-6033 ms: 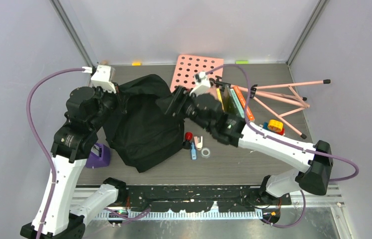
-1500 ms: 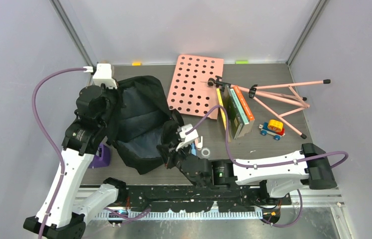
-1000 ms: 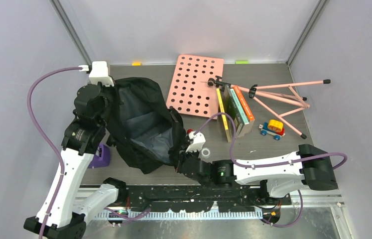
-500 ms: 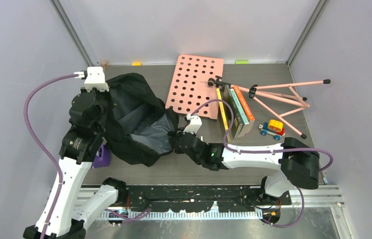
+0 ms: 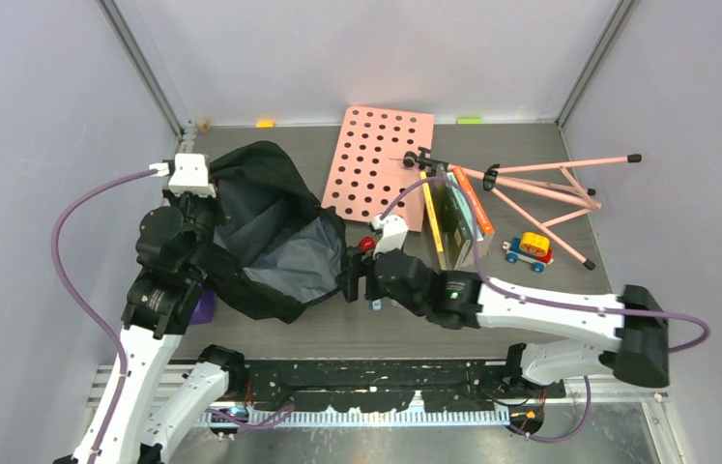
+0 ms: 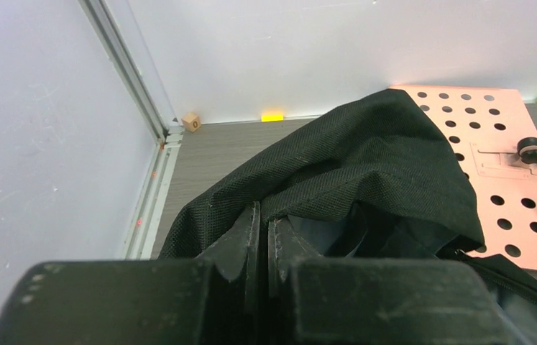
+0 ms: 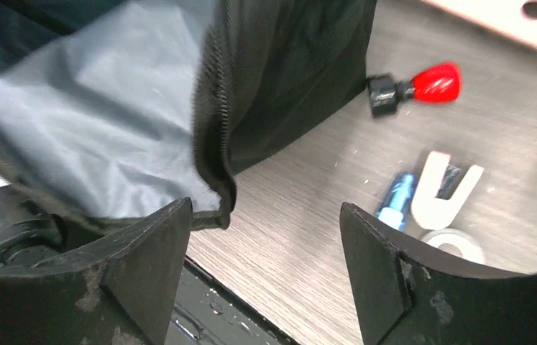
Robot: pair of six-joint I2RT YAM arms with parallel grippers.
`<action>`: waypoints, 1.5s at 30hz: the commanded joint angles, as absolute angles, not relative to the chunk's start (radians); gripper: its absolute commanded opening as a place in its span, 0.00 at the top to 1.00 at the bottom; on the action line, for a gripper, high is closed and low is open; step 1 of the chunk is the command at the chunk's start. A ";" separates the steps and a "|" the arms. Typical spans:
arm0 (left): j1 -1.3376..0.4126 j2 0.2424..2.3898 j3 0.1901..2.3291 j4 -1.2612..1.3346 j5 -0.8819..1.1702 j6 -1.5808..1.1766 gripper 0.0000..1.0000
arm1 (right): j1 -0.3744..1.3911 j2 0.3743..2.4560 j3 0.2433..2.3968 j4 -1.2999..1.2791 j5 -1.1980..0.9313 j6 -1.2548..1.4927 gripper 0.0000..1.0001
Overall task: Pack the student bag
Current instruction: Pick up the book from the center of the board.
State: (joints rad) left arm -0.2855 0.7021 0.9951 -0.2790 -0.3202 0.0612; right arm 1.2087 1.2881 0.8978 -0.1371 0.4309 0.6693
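The student bag, a black backpack, lies open at the left of the table with its grey lining facing up. My left gripper is shut on a fold of the bag's black fabric at its left rim, holding that side up. My right gripper stands open just off the bag's right edge, well above the table. The bag's zipper rim hangs beside its left finger, ungripped. In the top view the right gripper is next to the bag's mouth.
A red-knobbed piece, a blue pen-like item, a white forked piece and a white ring lie right of the bag. Behind are a pink perforated board, upright books, a pink folding stand and a toy car.
My right gripper has opened and let go of the bag's rim, which it had pulled about over the last seconds. The bag's mouth now lies spread wider. The left gripper still grips.
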 commanded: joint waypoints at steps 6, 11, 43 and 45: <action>-0.279 0.730 0.972 -0.223 -0.255 0.037 1.00 | 1.084 1.093 1.196 -0.493 0.609 0.457 0.17; -0.279 0.731 0.959 -0.214 -0.244 0.031 1.00 | 0.881 1.222 1.345 -0.663 0.526 0.402 0.24; -0.279 0.735 0.954 -0.218 -0.225 0.023 1.00 | 0.548 1.750 1.537 -0.889 0.385 0.317 0.58; -0.280 0.735 0.953 -0.217 -0.225 0.023 1.00 | 0.548 1.754 1.532 -0.888 0.385 0.317 0.63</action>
